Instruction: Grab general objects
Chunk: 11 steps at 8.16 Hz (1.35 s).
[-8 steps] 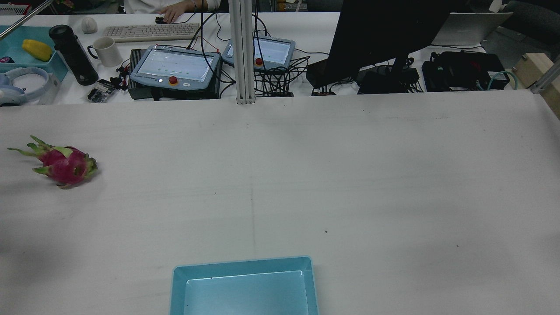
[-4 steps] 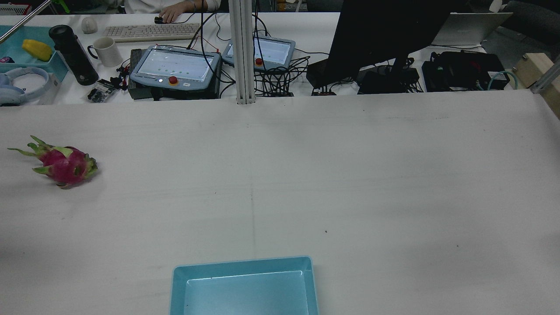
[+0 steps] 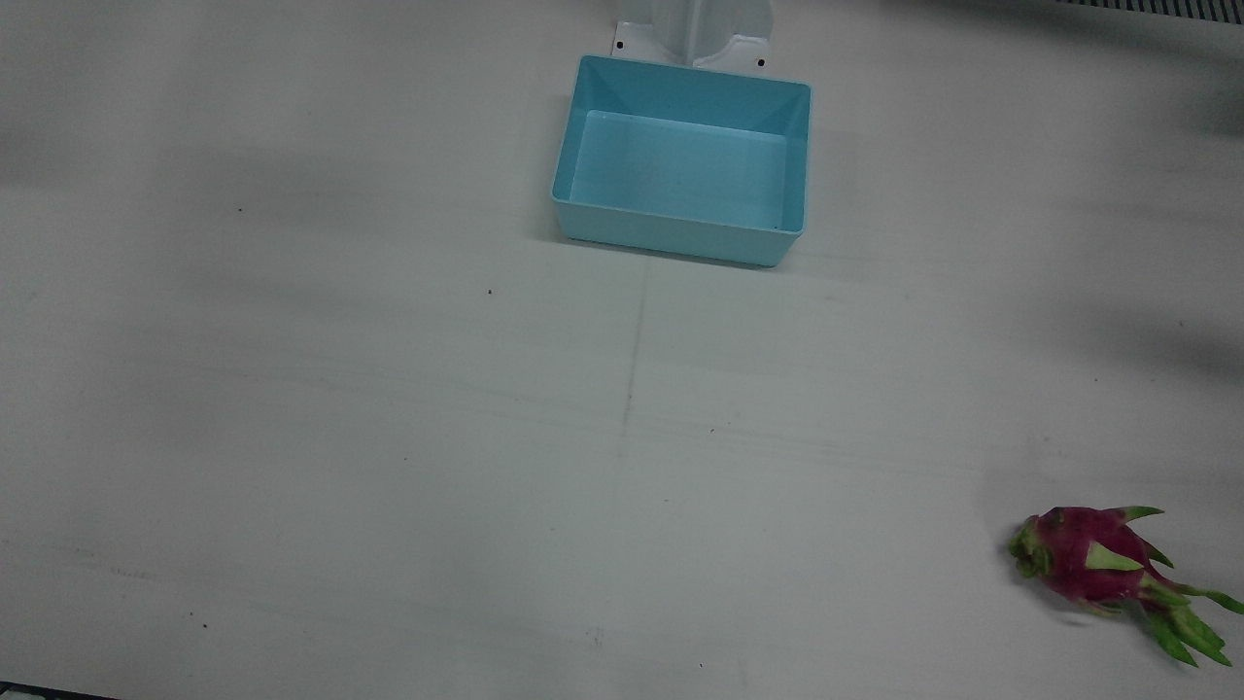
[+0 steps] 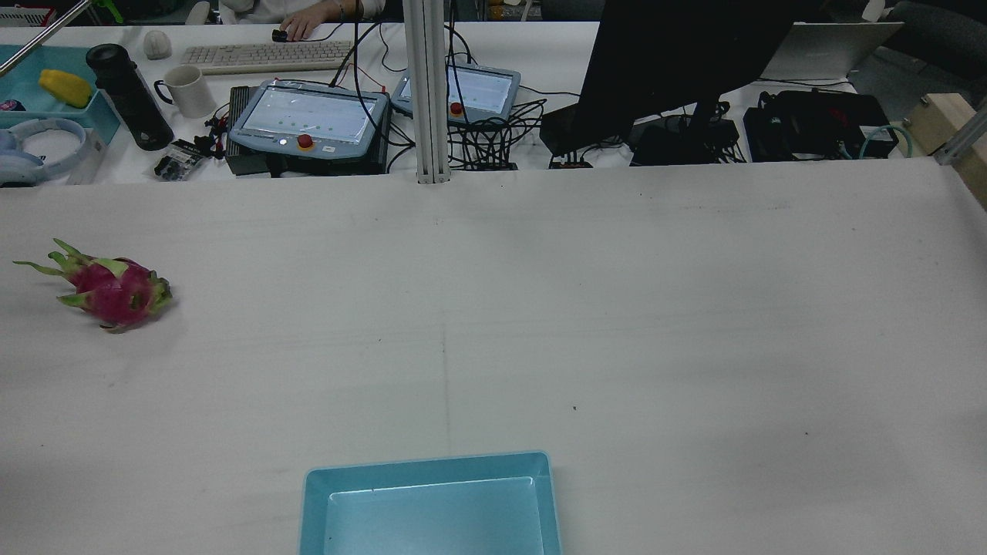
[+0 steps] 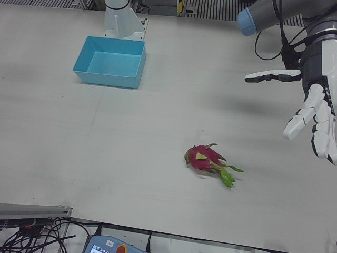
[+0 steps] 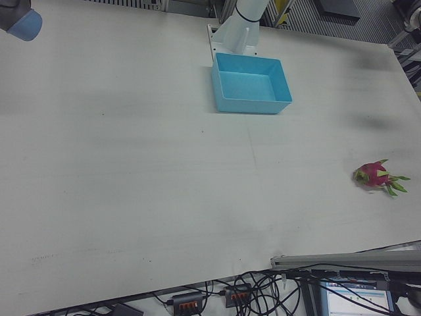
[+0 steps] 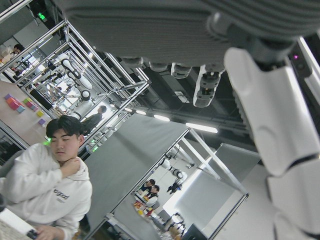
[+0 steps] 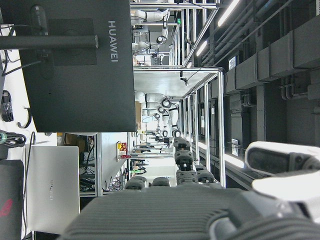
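A: Dragon fruit [image 3: 1093, 562] first. Front view: one fruit, lying on its side on the white counter [image 3: 389, 408] near the lower right corner, leafy end toward the corner. One blue bin [image 3: 682, 160] sits at the top centre, well apart from the fruit, with nothing in it. No arm shows.

B: And the rear view?

A: Same single dragon fruit [image 4: 112, 289], now at the far left of the counter [image 4: 617, 308]. The blue bin [image 4: 432, 505] is cut by the bottom edge, its floor bare. This view shows the desk beyond: two teach pendants [image 4: 312, 119], one keyboard [image 4: 266, 55], one mug [image 4: 187, 89], a dark bottle [image 4: 129, 96] and a black monitor [image 4: 678, 62].

B: Left-front?

A: It is the only fixed view with a hand. The left robot hand [image 5: 310, 110] hangs above the counter [image 5: 105, 147] at the right edge, fingers [image 5: 296, 124] spread apart, holding nothing, well apart from the dragon fruit [image 5: 205, 158]. The blue bin [image 5: 110, 61] stands at upper left, empty.

B: Right-front?

A: Dragon fruit [image 6: 373, 176] at the right edge, blue bin [image 6: 251, 83] at top centre, empty. Just an arm joint [image 6: 21, 20] in the top left corner; no hand.

B: The hand cameras?

A: The left hand view shows white fingers [image 7: 272, 125] held out against the ceiling, gripping nothing, with a seated person [image 7: 47, 185] below. The right hand view shows the right robot hand [image 8: 200, 205] only in part, several fingertips low in the picture and the thumb at the right; I cannot tell how far open it is.
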Tool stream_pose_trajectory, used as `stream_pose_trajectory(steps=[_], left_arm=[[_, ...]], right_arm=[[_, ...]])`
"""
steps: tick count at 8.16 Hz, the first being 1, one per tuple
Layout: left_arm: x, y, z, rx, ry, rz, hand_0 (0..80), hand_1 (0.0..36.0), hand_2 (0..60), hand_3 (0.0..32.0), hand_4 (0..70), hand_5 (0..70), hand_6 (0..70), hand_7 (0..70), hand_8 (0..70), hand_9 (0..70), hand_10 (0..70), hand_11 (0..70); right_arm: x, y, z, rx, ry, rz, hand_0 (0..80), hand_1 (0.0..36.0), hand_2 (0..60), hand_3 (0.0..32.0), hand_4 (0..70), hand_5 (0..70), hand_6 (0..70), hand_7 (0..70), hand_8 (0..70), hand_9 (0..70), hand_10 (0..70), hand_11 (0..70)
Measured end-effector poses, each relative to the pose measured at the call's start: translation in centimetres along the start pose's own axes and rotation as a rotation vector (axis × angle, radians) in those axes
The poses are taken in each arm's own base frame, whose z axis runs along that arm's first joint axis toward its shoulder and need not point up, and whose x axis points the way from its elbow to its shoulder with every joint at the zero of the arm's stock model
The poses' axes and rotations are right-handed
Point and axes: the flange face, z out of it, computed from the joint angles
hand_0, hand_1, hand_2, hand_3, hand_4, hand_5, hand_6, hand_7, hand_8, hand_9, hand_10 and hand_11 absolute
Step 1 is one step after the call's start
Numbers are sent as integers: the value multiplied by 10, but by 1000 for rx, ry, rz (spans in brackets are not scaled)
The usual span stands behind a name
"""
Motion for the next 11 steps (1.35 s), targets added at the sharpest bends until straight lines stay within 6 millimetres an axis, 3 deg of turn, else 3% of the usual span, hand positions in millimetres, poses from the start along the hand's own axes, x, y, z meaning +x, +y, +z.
stream_pose_trajectory(steps=[3,6,9,11], left_arm=[[5,11,-9,-16,-137,308,543,194,32,0,47,160,0,71,0,0,11,40],[18,39,20,-33,-165,416,553,204,44,0,47,173,0,72,0,0,12,43],[2,65,26,-76,-207,520,553,221,115,0,53,231,0,78,0,1,16,49],[-23,97,28,-135,-229,611,527,196,84,0,33,154,0,60,0,0,12,41]], right_arm=[[1,-1,0,1,1,0,0,0,0,0,0,0,0,0,0,0,0,0],[1,-1,0,2,1,0,0,0,0,0,0,0,0,0,0,0,0,0],[1,-1,0,2,1,0,0,0,0,0,0,0,0,0,0,0,0,0],[0,-1,0,2,1,0,0,0,0,0,0,0,0,0,0,0,0,0]])
